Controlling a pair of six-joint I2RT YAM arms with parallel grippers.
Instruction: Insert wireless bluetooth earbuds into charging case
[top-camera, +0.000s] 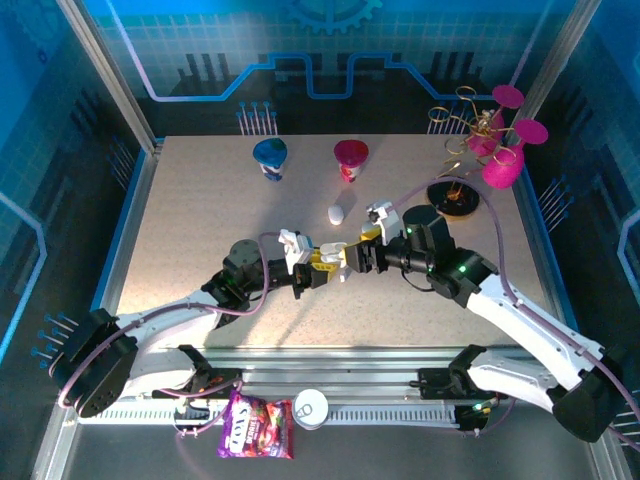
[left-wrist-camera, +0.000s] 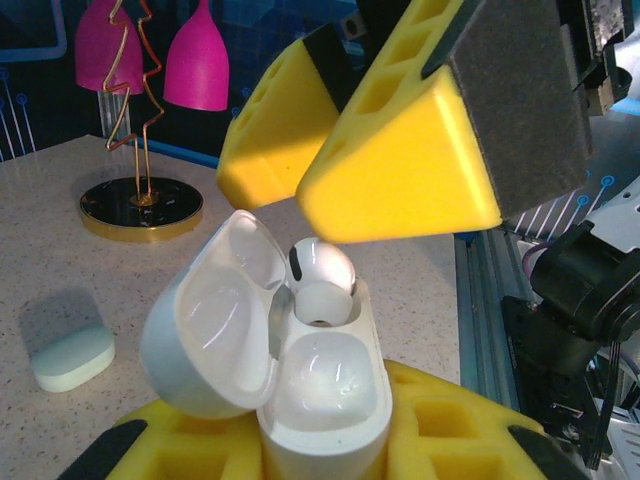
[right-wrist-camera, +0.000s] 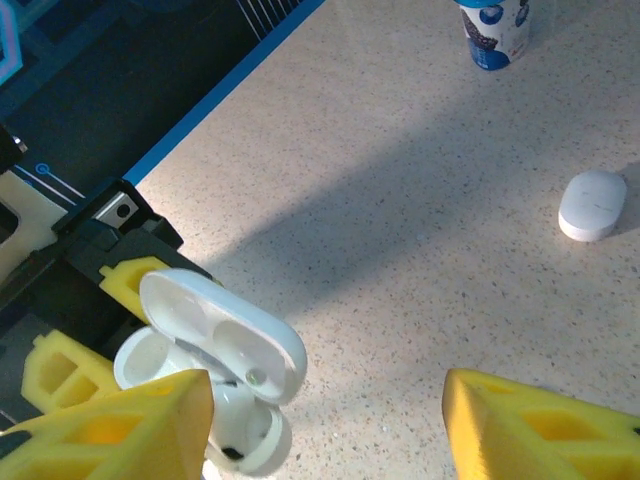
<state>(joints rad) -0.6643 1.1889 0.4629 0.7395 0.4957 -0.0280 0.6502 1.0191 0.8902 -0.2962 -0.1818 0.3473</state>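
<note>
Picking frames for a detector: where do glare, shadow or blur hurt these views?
Left wrist: glare spots on the glossy case, especially its lid; the earbud is sharp. Right wrist: a broad diagonal shadow crosses the table, and the jaws of the right gripper look soft at the bottom edge. Top external: even light on the table, blue cast around it, case tiny.

Speckled beige table (top-camera: 180, 200); blue circuit-patterned walls (top-camera: 400, 50).

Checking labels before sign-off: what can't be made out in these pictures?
Left wrist: the stem of the earbud, sunk in the charging case.
Right wrist: the case's base, behind a finger of the right gripper, cut by the bottom edge.
Top external: the case, too small between the left gripper and the right.
</note>
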